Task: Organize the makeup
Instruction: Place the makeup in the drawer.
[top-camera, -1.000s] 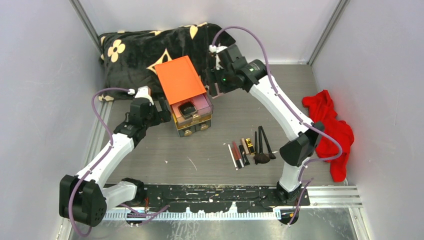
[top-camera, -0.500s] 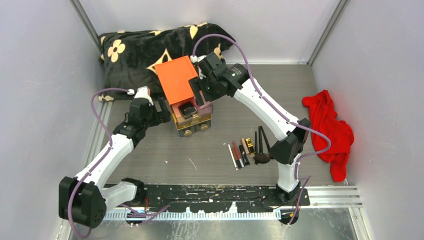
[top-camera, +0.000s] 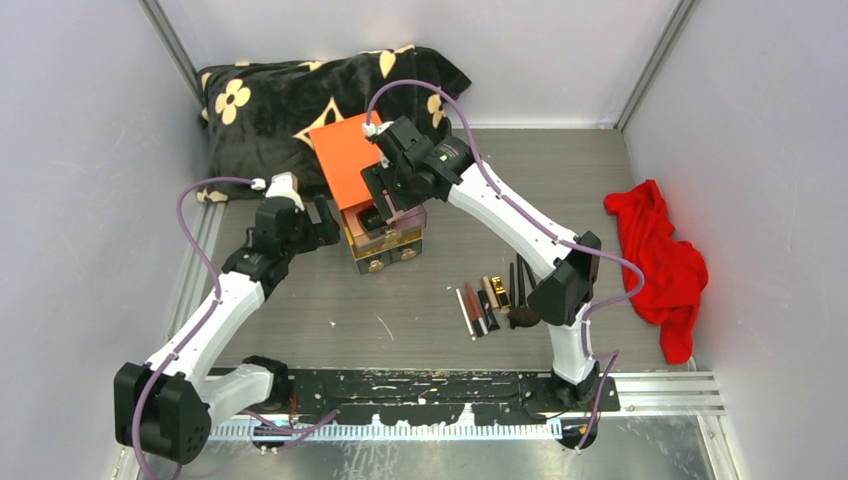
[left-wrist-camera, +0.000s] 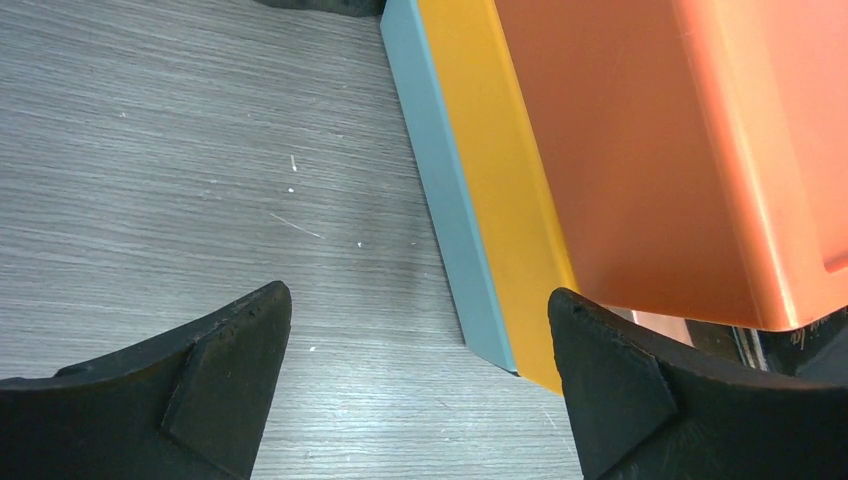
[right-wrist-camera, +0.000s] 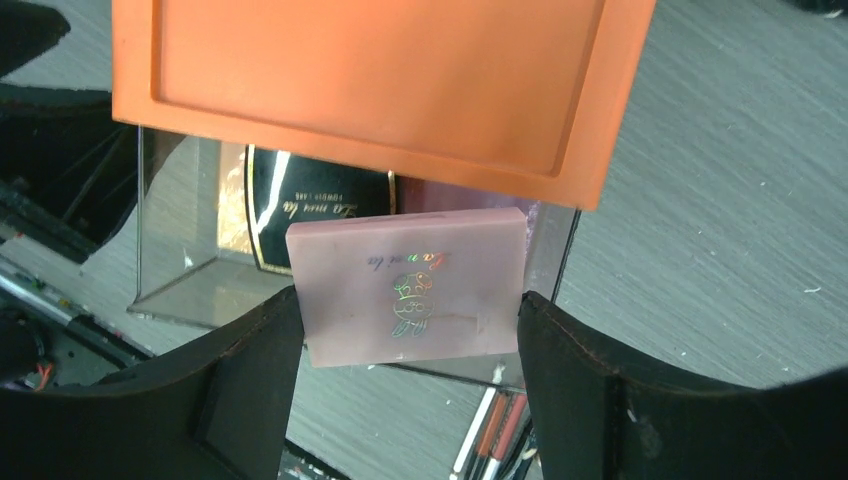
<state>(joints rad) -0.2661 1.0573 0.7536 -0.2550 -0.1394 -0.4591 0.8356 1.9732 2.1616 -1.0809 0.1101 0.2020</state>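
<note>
One pink palette (right-wrist-camera: 405, 268) clamped in right tool (right-wrist-camera: 408, 303).

The left arm (top-camera: 215, 310) and the right arm (top-camera: 500, 218) have white links and black joints. A purple cable (top-camera: 186, 205) runs along each.

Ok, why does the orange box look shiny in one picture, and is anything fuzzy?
Left wrist view: the lamp leaves a pale streak down the orange box, right by its edge. Right wrist view: the logo on the pink palette glints rainbow, and the clear drawer mirrors things like glass. Top view: even light, soft shadows, nothing really fuzzy.
</note>
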